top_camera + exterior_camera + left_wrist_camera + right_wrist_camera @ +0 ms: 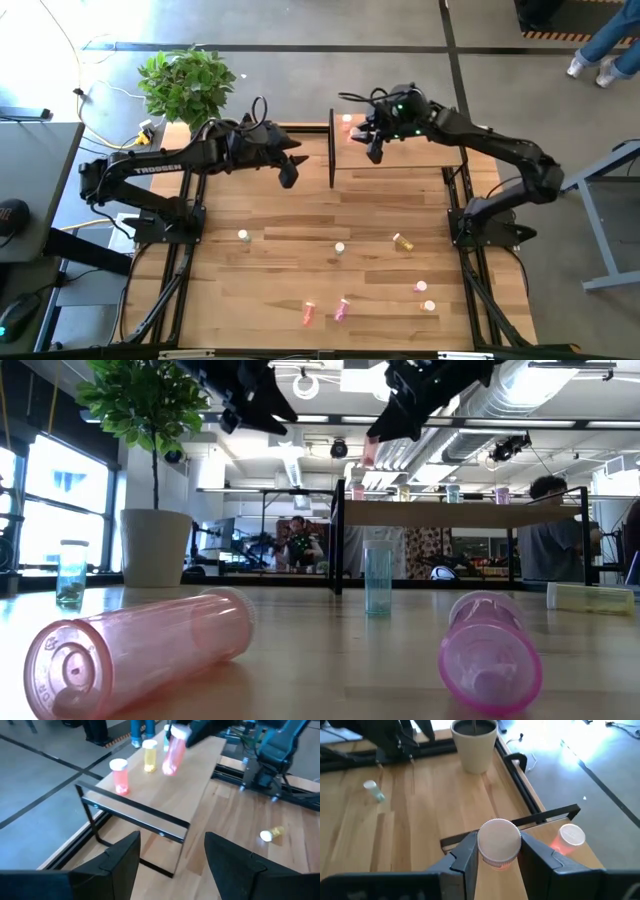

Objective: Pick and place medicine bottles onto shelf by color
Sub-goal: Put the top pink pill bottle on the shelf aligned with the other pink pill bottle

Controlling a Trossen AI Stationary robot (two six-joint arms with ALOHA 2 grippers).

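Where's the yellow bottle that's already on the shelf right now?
In the left wrist view, the yellow bottle stands upright on the shelf, between a red-pink bottle and the one held by the right gripper.

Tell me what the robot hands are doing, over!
Right hand shut on white-capped pink bottle, above light-wood shelf. Left hand open, empty, beside shelf. Red-pink bottle and yellow bottle already shelved. Nothing blocking.

An open-plan lab or office: exposed ceiling ducts (560,400), desks, seated people (296,540) behind.
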